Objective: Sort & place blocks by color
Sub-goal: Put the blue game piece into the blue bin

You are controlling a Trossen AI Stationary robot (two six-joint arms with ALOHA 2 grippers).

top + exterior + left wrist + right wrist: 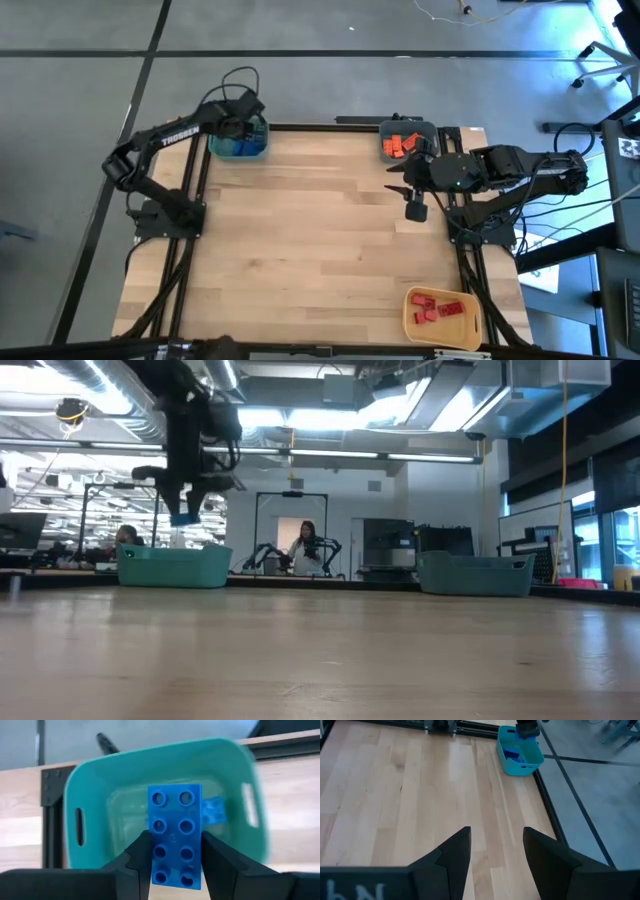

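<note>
My left gripper (175, 860) hangs over the teal bin (90, 785) at the table's far left corner, shut on a blue two-by-four block (174, 835). Other blue blocks (215, 811) lie inside that bin (240, 140). In the low view the left gripper (185, 500) sits above the teal bin (172, 567). My right gripper (496, 850) is open and holds nothing, above the table's right side near the grey-blue bin (406, 140) of orange blocks (400, 146). Red blocks (438, 309) lie in the yellow bin (441, 318). My left gripper pinches the blue block by its two long sides, at its lower half (172, 862), between the two fingers. The fingers (142, 857) point down from above, along the block's length. The block is lifted clear above the teal bin, its studded face toward the wrist camera.
The wooden tabletop (320, 240) shows bare between the three bins. The yellow bin stands at the near right corner, the grey-blue bin (475, 573) at the far right. A black frame (300, 126) runs along the table's far edge. People are in the room behind.
</note>
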